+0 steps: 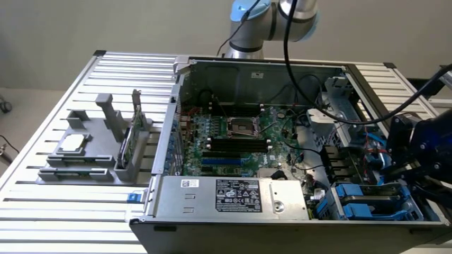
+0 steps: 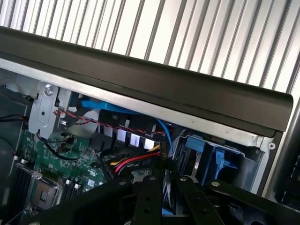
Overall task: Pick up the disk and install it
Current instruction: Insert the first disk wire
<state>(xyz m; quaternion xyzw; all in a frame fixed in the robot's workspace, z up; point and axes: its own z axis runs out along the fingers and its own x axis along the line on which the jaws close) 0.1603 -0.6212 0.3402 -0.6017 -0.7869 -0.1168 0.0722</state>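
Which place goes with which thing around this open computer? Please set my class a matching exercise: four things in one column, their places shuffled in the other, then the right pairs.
Things
1. silver chip
2. green circuit card
3. power supply
4. disk in blue rails

Places
A. inside the case, in the near corner on the exterior view's right
B. lying flat on the grey holder
C. inside the case, along its near wall, toward the exterior view's left
D. standing upright in the grey holder

Pairs: 1-B, 2-D, 3-C, 4-A
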